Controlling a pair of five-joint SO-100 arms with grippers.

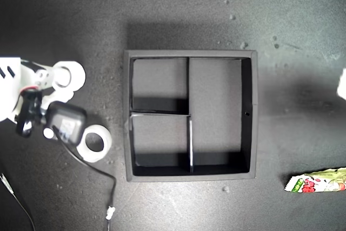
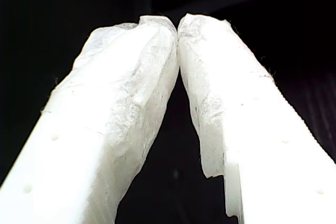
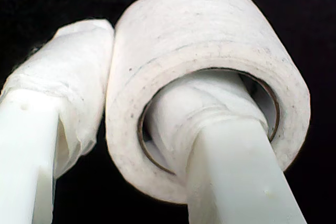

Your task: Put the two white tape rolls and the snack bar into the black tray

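Note:
In the second wrist view, my second gripper [image 3: 144,72] is shut on the wall of a white tape roll [image 3: 210,30], one finger inside its hole and one outside. The exterior view shows this roll [image 1: 75,75] at its left, held by my second gripper [image 1: 60,77]. I cannot tell whether it rests on the table. The other white tape roll [image 1: 96,143] lies flat nearer the black tray [image 1: 189,53], partly under the arm's black camera. All of the tray's compartments are bare. The snack bar [image 1: 318,181] lies at the exterior view's lower right. My first gripper [image 2: 177,27] is shut on nothing.
A black cable [image 1: 102,177] runs from the arm's camera toward the exterior view's bottom edge. A white part [image 1: 341,85] pokes in at that view's right edge. Small crumbs dot the dark mat above and below the tray.

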